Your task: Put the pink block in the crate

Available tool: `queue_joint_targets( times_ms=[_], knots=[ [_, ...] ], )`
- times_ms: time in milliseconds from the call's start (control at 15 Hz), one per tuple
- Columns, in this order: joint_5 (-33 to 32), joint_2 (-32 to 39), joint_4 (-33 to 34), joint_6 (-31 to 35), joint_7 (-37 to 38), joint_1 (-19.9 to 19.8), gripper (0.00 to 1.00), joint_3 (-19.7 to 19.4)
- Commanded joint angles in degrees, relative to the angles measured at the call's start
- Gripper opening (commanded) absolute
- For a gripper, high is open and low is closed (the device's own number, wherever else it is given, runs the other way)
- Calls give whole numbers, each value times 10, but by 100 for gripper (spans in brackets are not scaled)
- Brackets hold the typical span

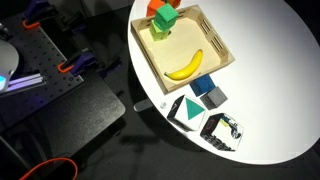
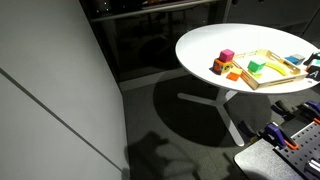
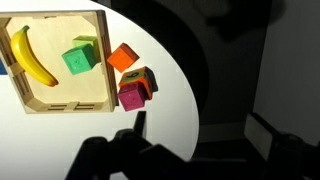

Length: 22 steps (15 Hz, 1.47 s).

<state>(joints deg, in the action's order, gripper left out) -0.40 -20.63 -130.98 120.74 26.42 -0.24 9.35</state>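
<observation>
In the wrist view the pink block (image 3: 131,96) sits on top of an orange-and-dark block (image 3: 144,78), just right of the light-wood crate (image 3: 70,92). The crate holds a banana (image 3: 30,56) and a green cube (image 3: 80,58). My gripper (image 3: 200,128) is open and empty. Its dark fingers hang below and to the right of the pink block, mostly over the dark floor past the table edge. The pink block (image 2: 227,56) and the crate (image 2: 275,75) also show in an exterior view. Part of the arm shows in one exterior view.
An orange block (image 3: 122,57) lies beside the crate, near the pink block. In an exterior view, a black-and-white patterned box (image 1: 222,128), a blue block, a grey block and a white box with a green triangle (image 1: 185,110) lie beyond the crate (image 1: 222,38). The round table's edge (image 3: 190,110) is close.
</observation>
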Motion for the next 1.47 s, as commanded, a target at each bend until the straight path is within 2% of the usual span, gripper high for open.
queue_joint_targets(
  times_ms=[0,267,467,800,1133,1400],
  knots=[
    [32,65,55,-16,-65,6,100,-33],
    [60,142,105,-43,-118,5,100,-57],
    [79,207,158,-90,-162,4,100,-69],
    [50,300,240,-143,-203,3,100,-77],
    [3,356,284,-116,-216,4,100,-86],
    [-5,374,297,-85,-221,1,100,-91]
  ],
)
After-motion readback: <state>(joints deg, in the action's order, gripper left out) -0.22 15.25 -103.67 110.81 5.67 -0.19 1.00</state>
